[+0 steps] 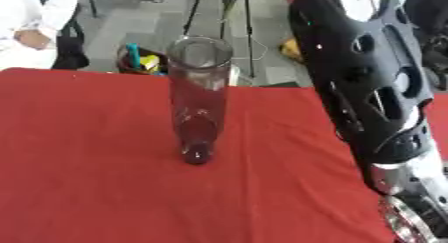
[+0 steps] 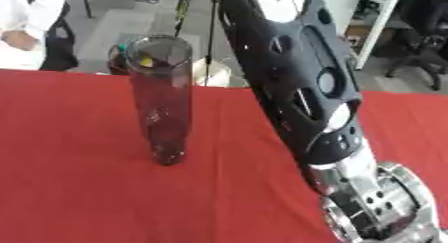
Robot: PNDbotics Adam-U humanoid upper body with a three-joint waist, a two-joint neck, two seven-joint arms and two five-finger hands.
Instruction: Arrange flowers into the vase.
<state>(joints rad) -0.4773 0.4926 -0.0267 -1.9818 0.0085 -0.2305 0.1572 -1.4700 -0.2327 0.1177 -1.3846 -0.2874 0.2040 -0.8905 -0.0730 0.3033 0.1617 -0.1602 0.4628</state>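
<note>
Nearest: right arm (image 2: 306, 102), black shell over a silver joint, rising from lower right and running up past the top edge. Hand out of frame above; fingers not shown, so apart or together cannot be told. Left hand in neither view.

Middle ground: red tablecloth (image 1: 87, 177), bare except for one item. Vase (image 1: 199, 99), a tall clear tube, standing upright near the cloth's centre, long axis vertical, mouth open to the top, base darker. Nothing visible inside. Apart from the arm, to its left, not touching.

No flowers anywhere on the cloth or in the arm's visible length. Whether one is carried above the frame: unknown.

Key relation, as a judgement: mouth faces straight up, so any stem needs to come down along the vertical axis from above. Right arm clearly the nearer one, raised beside and above the vase. Narrow, tall tube likely to tip if knocked sideways.

Far: grey floor, tripod legs (image 1: 248, 27), a dark bin (image 1: 140, 61) of coloured things just behind the table edge.
</note>
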